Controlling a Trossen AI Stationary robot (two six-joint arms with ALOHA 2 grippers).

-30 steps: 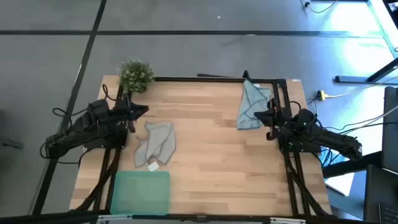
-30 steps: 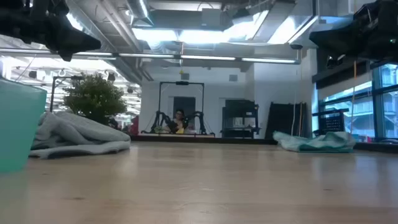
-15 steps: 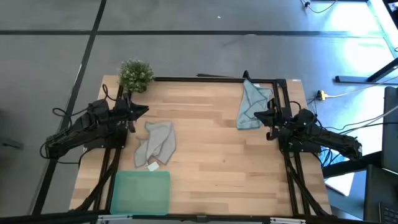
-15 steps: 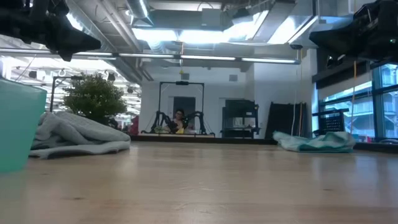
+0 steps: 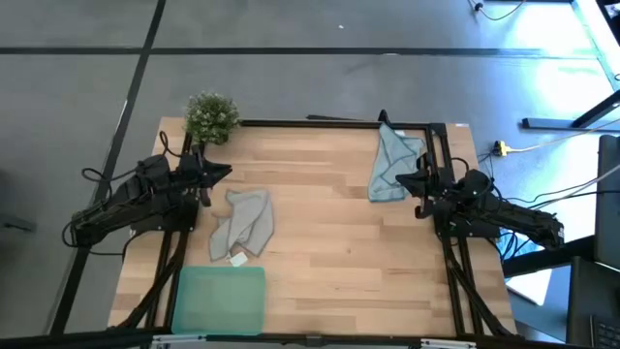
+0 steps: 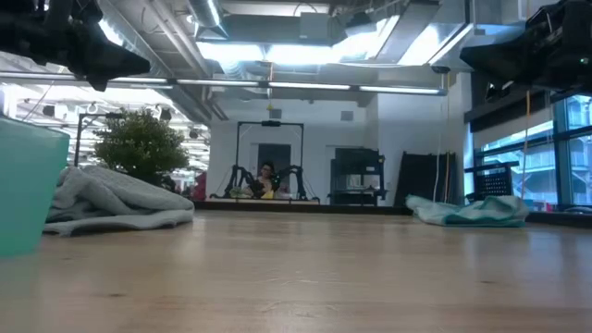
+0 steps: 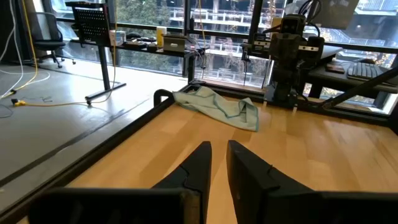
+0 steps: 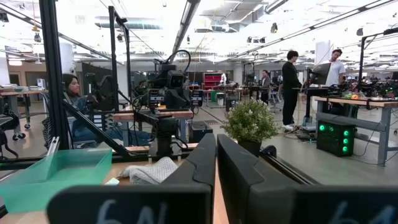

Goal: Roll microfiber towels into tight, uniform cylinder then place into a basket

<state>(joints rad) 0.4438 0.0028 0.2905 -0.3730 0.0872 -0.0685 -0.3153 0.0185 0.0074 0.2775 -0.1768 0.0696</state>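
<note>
The pale grey towel lies crumpled on the table's left half, its white tag toward the near edge. The light blue towel lies bunched at the far right, one corner against the black frame. The mint-green basket stands at the near left edge. My left gripper hovers slightly open above the table, just beyond the grey towel's far-left side. My right gripper hovers shut beside the blue towel's near right edge. Neither has anything between its fingers.
A small potted plant stands at the far left corner. A black frame runs along the table's far edge and sides. Bare wood lies between the two towels. People stand and sit in the room beyond the table.
</note>
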